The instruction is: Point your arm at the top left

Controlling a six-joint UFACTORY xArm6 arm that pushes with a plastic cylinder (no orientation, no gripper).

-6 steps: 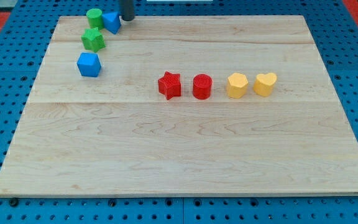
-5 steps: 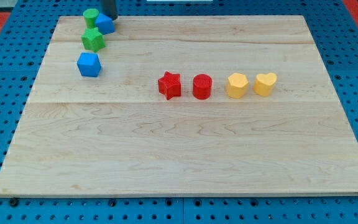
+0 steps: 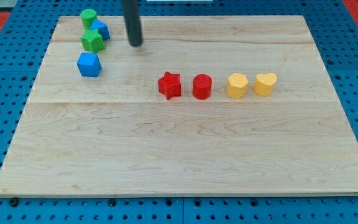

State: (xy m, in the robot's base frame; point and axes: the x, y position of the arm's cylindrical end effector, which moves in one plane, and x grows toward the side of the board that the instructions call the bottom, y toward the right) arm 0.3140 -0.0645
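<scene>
My tip (image 3: 135, 43): on the tabletop (image 3: 185, 155) near the view's top left — just right of the blue block (image 3: 100, 29)
Jaws: none, just a rod
Green cylinder (image 3: 88, 17): at the corner — apart from my tip

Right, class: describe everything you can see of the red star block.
The red star block is a small, chunky star with a matte, uniform red surface. It lies flat on the wooden board, near the middle, leftmost in a row with a red cylinder just to its right, not touching. My tip is up-left, well apart.
</scene>
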